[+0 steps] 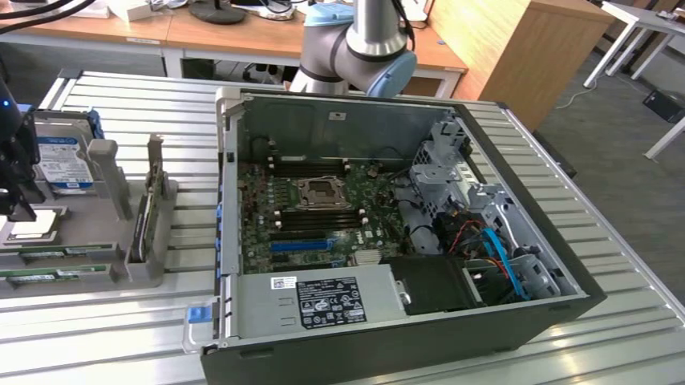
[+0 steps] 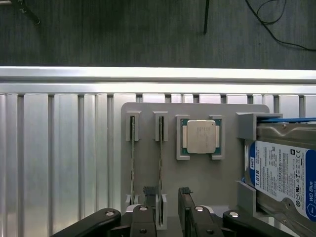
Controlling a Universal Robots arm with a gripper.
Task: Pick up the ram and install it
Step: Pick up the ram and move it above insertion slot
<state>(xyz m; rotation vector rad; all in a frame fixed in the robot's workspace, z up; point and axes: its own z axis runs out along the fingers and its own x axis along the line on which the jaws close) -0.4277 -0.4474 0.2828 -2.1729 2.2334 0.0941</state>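
Observation:
Two rams stand on edge in slots of a grey holder (image 2: 197, 177); one ram (image 2: 160, 158) runs into the gap between my fingers, the other ram (image 2: 132, 158) lies just outside one finger. My gripper (image 2: 167, 197) hangs over the holder, open and touching neither. In the exterior view the gripper (image 1: 15, 196) is at the far left above the holder, with the green ram sticks (image 1: 54, 275) below it. The open computer case (image 1: 230, 241) holds the motherboard (image 1: 321, 200) with its memory slots beside the processor socket.
On the holder a processor (image 2: 200, 137) sits next to the rams, and a blue-labelled hard drive (image 2: 281, 173) beyond it. A card (image 1: 144, 224) stands upright in the holder. The arm's base (image 1: 358, 56) rises behind the case. The slatted metal table (image 1: 599, 337) carries everything.

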